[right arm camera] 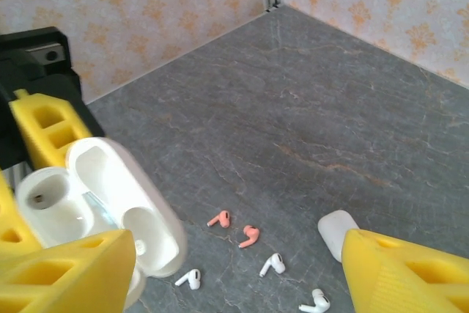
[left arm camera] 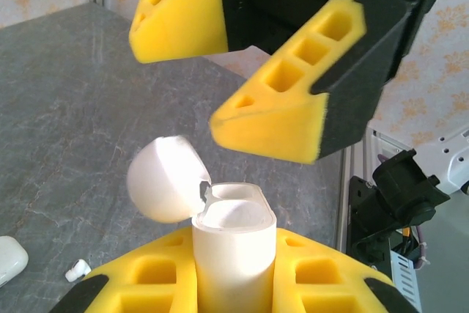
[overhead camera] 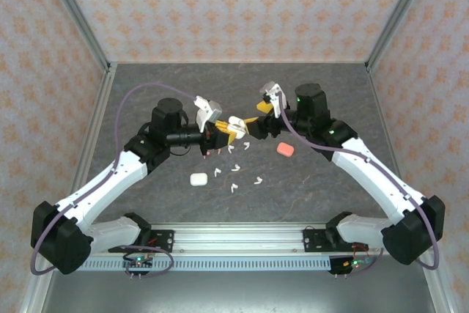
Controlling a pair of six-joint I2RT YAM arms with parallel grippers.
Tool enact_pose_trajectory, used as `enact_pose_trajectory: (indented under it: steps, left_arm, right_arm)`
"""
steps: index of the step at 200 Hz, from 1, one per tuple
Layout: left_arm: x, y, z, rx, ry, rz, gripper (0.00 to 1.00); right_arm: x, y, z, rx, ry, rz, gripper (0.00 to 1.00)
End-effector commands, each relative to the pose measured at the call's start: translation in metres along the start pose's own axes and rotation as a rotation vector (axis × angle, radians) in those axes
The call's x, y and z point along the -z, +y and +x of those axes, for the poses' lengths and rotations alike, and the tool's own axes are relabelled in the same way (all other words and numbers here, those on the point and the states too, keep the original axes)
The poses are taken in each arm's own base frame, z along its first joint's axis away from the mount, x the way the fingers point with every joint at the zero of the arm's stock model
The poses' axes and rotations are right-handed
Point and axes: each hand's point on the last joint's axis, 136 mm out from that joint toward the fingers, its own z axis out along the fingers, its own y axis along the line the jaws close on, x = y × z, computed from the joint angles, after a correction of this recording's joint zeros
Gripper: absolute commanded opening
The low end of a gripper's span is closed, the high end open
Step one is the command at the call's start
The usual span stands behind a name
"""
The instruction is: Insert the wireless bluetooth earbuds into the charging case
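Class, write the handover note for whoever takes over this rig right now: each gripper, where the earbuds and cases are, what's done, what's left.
Left gripper: jaws shut on the open white charging case, held off the table, lid flipped back.
Right gripper: jaws open, empty, right by that case.
On the table: loose white earbuds, two pink earbuds, a closed white case, a pink case.
Done: case up and open; its sockets look empty.
Left: pick up the earbuds and seat them.

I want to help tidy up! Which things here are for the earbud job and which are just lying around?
For the job: open white case; white earbuds; pink earbuds.
Probably just lying about: closed white case; pink case.
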Motion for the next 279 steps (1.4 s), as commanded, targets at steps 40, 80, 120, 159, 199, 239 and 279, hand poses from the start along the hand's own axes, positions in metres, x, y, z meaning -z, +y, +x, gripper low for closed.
enact_pose_trajectory:
  steps: [40, 80, 120, 159, 199, 239, 279]
  left_arm:
    - [0.005, -0.008, 0.004, -0.043, -0.004, 0.007, 0.00]
    - [0.011, -0.003, 0.019, -0.082, -0.038, -0.046, 0.00]
    - [0.024, -0.011, 0.028, -0.176, -0.152, -0.056, 0.00]
    - [0.036, -0.021, 0.028, -0.231, -0.219, -0.057, 0.00]
    - [0.036, -0.028, 0.029, -0.231, -0.220, -0.028, 0.00]
    - [0.035, -0.028, 0.030, -0.229, -0.209, -0.032, 0.00]
    - [0.035, -0.027, 0.031, -0.231, -0.202, -0.034, 0.00]
  right_arm:
    - [0.019, 0.004, -0.021, 0.006, -0.050, -0.005, 0.75]
    - [0.031, -0.014, 0.009, -0.213, 0.003, 0.092, 0.73]
    - [0.006, -0.043, 0.092, -0.493, 0.147, 0.225, 0.63]
    - [-0.030, -0.064, 0.139, -0.582, 0.314, 0.326, 0.56]
    - [-0.075, -0.073, 0.163, -0.578, 0.466, 0.375, 0.52]
    - [-0.109, -0.084, 0.184, -0.569, 0.562, 0.413, 0.48]
    - [-0.127, -0.092, 0.200, -0.569, 0.619, 0.427, 0.45]
